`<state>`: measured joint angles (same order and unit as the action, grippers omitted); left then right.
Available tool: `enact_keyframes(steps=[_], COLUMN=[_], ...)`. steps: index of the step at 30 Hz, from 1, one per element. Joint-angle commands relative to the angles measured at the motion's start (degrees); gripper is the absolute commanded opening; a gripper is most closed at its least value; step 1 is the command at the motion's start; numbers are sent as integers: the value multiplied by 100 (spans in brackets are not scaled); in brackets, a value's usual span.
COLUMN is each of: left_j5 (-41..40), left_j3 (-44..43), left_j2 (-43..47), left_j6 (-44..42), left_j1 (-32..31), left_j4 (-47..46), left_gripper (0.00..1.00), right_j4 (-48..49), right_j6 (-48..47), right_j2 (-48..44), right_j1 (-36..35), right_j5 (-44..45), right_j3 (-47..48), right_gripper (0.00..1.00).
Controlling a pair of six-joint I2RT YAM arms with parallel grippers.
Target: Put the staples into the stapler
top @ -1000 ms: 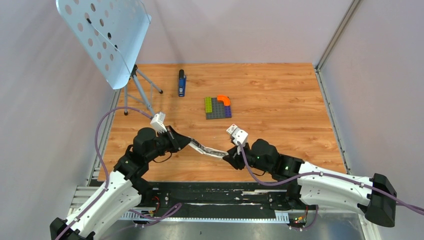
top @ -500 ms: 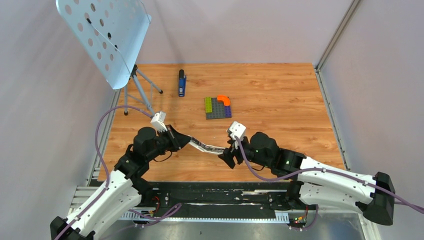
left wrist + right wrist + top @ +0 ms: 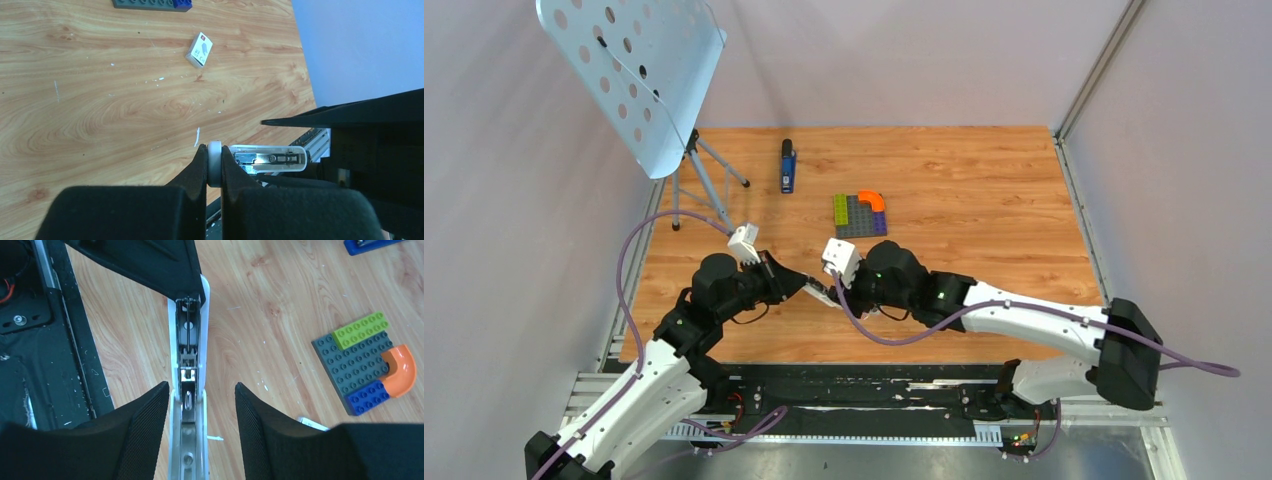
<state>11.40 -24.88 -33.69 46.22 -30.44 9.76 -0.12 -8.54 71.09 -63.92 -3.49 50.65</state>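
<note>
A rounded white plastic bar (image 3: 270, 159), metal-cored, is pinched in the closed left claw (image 3: 214, 150) and straddled by the half-open right claw (image 3: 201, 386). The slim blue stapler (image 3: 788, 166) is seen far back on the wood-grain desk (image 3: 984, 200).

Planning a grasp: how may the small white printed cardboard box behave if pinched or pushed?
The small white cardboard box is probably light and crushable. Lying flat on the smooth wooden table, it likely slides, not tips.
</note>
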Motion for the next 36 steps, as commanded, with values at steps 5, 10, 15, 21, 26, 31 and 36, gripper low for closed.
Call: enact_keyframes(steps=[5,10,15,21,26,31,36], left_j5=[321,443,471,376,182,60,48], left_j3=[-32,-3,-49,-457,-703,-652,-762], left_j2=[179,215,165,150,341,428,303], left_j6=[-16,-34,-34,-173,-365,-594,-915], left_j1=[38,40,40,45,42,42,43], left_j4=[-245,-329,-275,343,827,1028,1373], left_gripper=[0,0,0,53,80,96,100], right_j4=[-39,-34,123,-213,-1334,-3000,-3845], right_j6=[-583,-600,-740,-1024,-1549,-2872,-3812], right_j2=[745,923,810,263,-107,126,548], right_j1=[75,123,167,486,1079,1986,2653], right_j5=[-535,-896,-919,-713,-567,-480,-265], right_j3=[563,625,542,195,262,873,1307], right_gripper=[54,41,17,8,9,9,7])
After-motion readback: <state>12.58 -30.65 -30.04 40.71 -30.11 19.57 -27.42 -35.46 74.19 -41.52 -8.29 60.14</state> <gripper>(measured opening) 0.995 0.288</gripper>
